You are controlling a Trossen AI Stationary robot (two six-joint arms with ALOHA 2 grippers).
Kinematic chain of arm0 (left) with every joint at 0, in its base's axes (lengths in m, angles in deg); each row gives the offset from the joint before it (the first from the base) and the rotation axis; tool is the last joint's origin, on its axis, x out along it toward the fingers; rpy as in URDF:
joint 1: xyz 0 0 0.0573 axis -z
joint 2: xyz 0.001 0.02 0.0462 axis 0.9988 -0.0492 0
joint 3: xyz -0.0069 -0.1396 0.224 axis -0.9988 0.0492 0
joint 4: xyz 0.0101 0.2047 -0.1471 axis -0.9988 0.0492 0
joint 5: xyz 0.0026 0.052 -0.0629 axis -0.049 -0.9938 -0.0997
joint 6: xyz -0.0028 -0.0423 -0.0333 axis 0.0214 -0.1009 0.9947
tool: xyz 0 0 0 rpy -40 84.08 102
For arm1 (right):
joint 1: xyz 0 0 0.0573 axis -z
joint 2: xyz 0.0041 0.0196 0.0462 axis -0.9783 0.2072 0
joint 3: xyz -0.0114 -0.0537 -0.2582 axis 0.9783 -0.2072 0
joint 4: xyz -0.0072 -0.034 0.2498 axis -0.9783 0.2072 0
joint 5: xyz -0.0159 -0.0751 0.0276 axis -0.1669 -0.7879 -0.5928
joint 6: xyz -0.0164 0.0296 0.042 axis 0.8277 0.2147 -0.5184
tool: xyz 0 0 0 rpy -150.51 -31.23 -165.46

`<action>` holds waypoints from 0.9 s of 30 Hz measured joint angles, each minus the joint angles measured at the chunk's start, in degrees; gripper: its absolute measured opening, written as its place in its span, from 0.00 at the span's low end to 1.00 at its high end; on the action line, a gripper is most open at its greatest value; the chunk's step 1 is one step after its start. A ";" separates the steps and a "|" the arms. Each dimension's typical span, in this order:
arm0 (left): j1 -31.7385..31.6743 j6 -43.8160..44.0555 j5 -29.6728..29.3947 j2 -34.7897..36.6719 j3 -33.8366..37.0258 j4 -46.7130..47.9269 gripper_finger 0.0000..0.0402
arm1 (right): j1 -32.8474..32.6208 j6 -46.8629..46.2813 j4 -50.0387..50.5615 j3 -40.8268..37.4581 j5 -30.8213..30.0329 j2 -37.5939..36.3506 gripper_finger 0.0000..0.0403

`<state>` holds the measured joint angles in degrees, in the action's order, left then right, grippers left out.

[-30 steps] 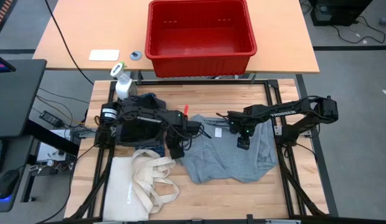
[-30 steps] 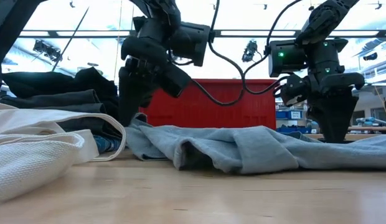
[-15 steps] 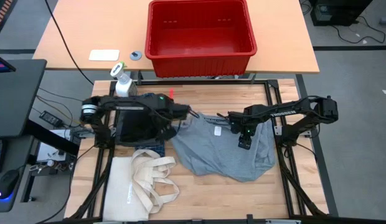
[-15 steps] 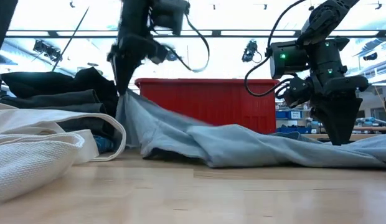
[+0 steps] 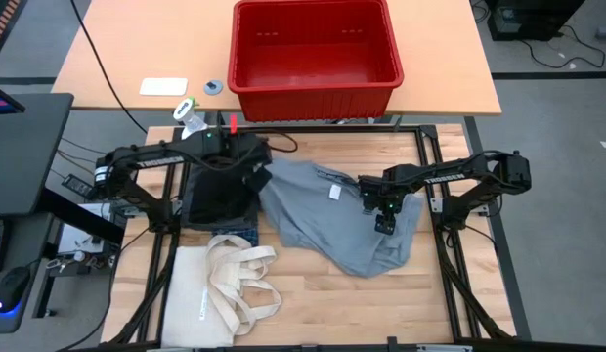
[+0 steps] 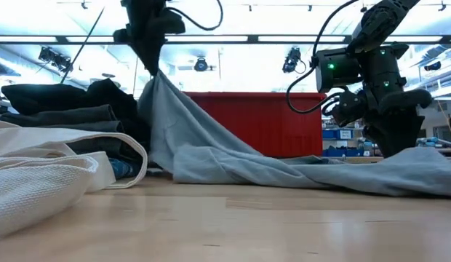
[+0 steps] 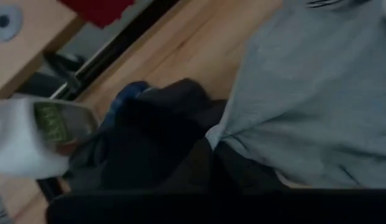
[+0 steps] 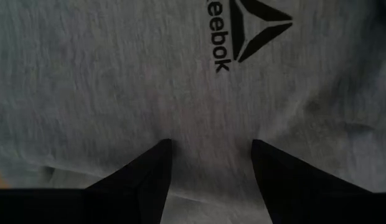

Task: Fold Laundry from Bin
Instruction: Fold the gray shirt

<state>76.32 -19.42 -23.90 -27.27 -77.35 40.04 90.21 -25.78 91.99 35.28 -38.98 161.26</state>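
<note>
1. Gripping one edge of the light grey garment (image 5: pixel 332 210), the left gripper (image 6: pixel 150 54) is seen closed and raised above the counter (image 5: pixel 381 303), beside the dark laundry pile (image 5: pixel 220 191).
2. The right gripper (image 5: pixel 383 223) is held open, fingers pressed onto the garment.
3. The red bin (image 5: pixel 315 54) is placed behind on another table.

matt grey cloth shirt (image 5: pixel 332 210), wood table (image 5: pixel 313 293)
</note>
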 joint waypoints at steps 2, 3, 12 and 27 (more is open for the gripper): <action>-0.71 -2.32 3.17 -0.07 0.00 -2.14 0.09 | 0.31 0.21 0.02 0.00 -0.87 0.00 0.57; -1.00 -2.68 4.79 -0.39 -0.01 -3.32 0.13 | 0.62 0.22 0.10 0.00 -0.84 0.00 0.57; -1.33 -3.48 9.73 -0.15 0.02 -12.58 0.64 | 5.39 1.93 4.58 1.05 2.24 -0.70 0.57; 2.96 -24.06 39.66 -13.90 0.06 -29.88 0.61 | 5.84 -14.93 -3.76 5.68 0.91 -6.25 0.53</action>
<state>79.28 -43.48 15.76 -41.17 -77.29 10.16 96.05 -40.71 88.23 40.96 -38.07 155.01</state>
